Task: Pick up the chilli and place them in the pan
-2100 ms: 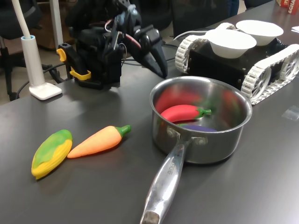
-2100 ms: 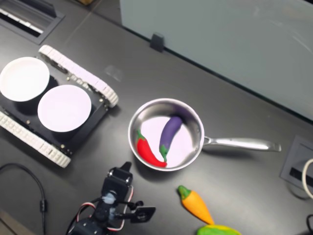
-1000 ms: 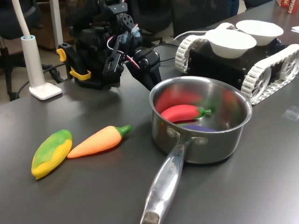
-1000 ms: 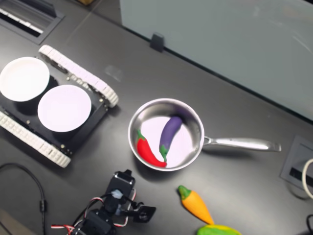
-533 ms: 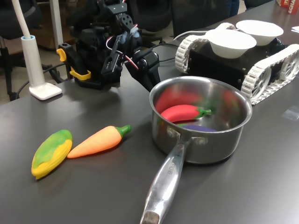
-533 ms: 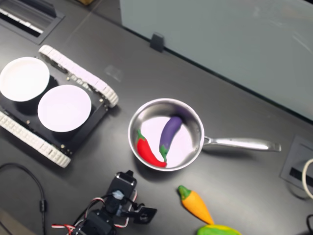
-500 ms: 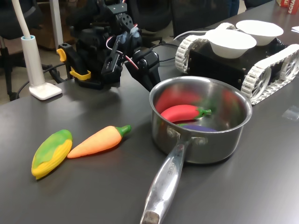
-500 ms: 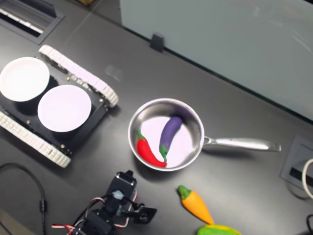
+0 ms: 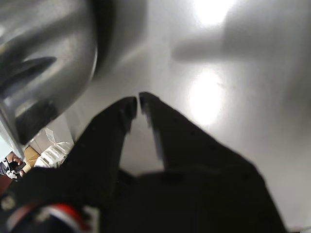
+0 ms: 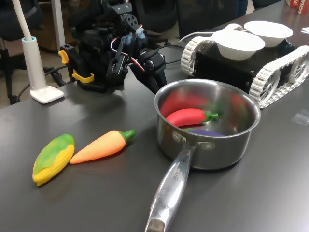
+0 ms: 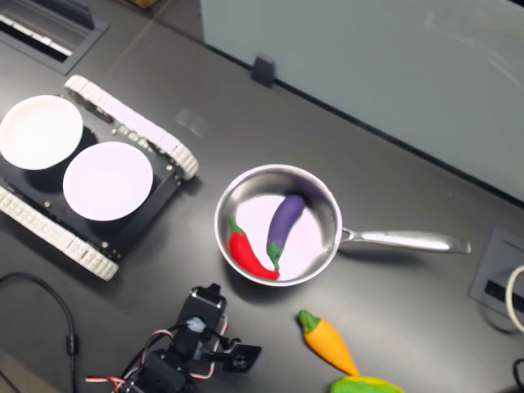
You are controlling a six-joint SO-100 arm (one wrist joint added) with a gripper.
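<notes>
Hand [image 9: 135,101]: empty, fingertips nearly touching, low over the bare dark surface [image 10: 96,193] just outside the pan wall.
Chilli [image 11: 248,253]: inside the pan [image 11: 327,214], beside a purple eggplant [image 11: 283,223].
Open room: carrot [image 10: 102,145] and corn [image 10: 53,158] lie apart from the pan.

Both exterior views are evenly lit and sharp. The wrist view is blurred: bright glare patches on the counter [image 9: 206,97], the pincer [image 9: 137,104] a dark silhouette, the pan [image 9: 43,53] wall smeared with soft reflections.
</notes>
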